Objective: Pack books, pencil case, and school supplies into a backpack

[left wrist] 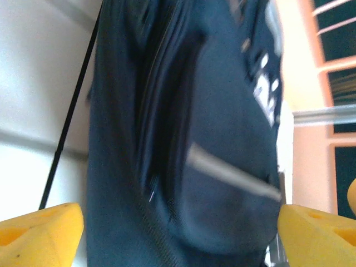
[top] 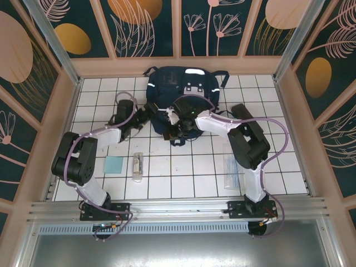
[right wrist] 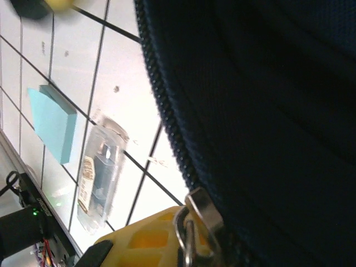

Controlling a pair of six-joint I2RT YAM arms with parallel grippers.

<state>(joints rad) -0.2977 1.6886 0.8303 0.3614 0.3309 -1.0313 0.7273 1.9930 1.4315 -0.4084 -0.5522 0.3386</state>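
Top external view, left to right: a pale-teal card [top: 115, 164] and a clear packet [top: 137, 166] lie on the tiles near the left arm. The left gripper [top: 149, 114], fingers spread wide, sits at the left edge of the backpack [top: 186, 83]. The right gripper [top: 178, 123] pinches its zipper pull [right wrist: 196, 222]. A clear sleeve [top: 231, 169] lies beside the right arm.

Top view looks straight down — whole table [top: 183, 172]; both wrist views hug the backpack [top: 178, 83].
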